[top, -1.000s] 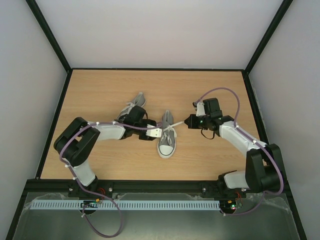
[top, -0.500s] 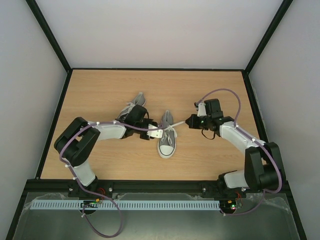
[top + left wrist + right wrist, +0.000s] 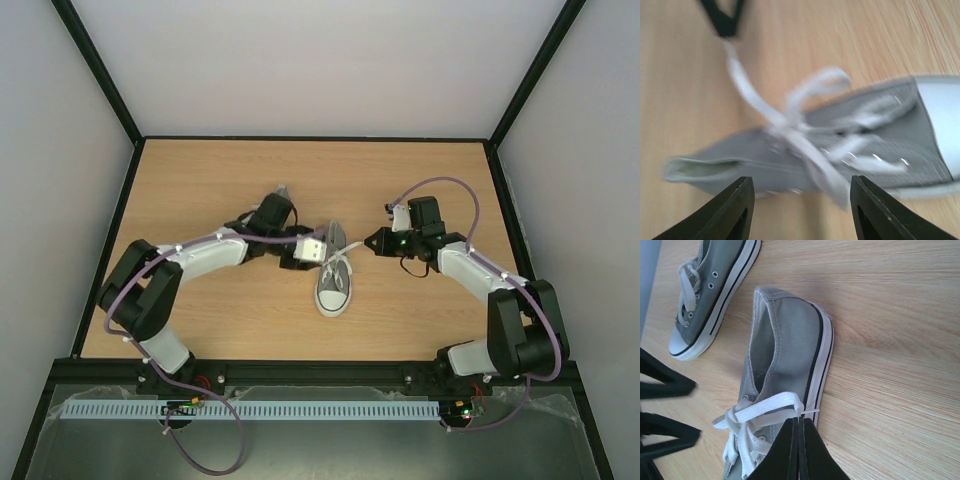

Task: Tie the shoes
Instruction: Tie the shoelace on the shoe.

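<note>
The right gripper point(image 3: 799, 424) pinches a lace point(image 3: 771, 405) of the grey sneaker point(image 3: 333, 285) lying on the table point(image 3: 400, 320), so the left gripper point(image 3: 801, 186), open above it, should probably seize the free lace point(image 3: 822, 167) and pull evenly outward.

Surface: a light wooden table point(image 3: 200, 320) with a dark border, walled on the left, right and far sides.

Items lying on it: two grey shoes with white soles.

The nearer shoe point(image 3: 334, 285) stands on its sole about mid-table, white toe cap toward the near edge and heel toward the far edge. Its white lace point(image 3: 765, 407) is crossed in a loose first knot.

The farther shoe point(image 3: 715, 285) sits to the left and farther back, apart from the first with bare wood between them. From above it is mostly hidden.
</note>
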`<control>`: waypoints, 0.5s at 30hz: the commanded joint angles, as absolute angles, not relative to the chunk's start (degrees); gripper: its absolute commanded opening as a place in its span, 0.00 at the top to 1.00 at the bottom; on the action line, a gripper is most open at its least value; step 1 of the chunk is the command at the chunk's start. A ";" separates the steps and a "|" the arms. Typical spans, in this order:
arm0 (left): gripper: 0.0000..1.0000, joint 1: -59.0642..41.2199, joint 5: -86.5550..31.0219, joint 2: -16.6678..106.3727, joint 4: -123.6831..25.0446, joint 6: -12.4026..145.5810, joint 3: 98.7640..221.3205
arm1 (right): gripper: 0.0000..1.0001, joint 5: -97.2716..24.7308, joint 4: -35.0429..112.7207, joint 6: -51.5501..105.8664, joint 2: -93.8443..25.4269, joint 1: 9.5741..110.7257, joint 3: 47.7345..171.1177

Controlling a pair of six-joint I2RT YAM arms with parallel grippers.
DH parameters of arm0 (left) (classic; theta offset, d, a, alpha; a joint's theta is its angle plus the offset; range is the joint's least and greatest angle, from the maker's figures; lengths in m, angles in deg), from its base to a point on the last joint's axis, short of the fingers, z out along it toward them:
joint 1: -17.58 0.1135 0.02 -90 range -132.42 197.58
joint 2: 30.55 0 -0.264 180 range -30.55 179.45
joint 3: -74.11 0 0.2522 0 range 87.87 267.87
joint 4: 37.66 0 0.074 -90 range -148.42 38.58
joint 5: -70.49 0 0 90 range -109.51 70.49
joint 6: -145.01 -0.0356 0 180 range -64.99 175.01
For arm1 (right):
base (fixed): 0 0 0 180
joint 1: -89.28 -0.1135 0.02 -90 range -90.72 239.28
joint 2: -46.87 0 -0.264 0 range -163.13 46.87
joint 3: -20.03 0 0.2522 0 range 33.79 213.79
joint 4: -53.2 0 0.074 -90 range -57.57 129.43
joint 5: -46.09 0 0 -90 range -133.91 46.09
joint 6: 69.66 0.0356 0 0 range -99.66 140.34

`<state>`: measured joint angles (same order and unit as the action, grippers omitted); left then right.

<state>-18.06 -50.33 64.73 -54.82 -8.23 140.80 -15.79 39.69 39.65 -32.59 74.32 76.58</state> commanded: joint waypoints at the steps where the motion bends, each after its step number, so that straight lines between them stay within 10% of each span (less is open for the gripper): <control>1: 0.43 -18.93 -58.64 62.77 -58.64 12.48 149.65 | 0.99 -12.41 40.61 39.86 -33.13 74.61 76.61; 15: 0.49 -25.25 -44.20 76.43 -58.58 27.79 156.91 | 0.99 -12.41 41.04 38.98 -31.13 74.60 77.79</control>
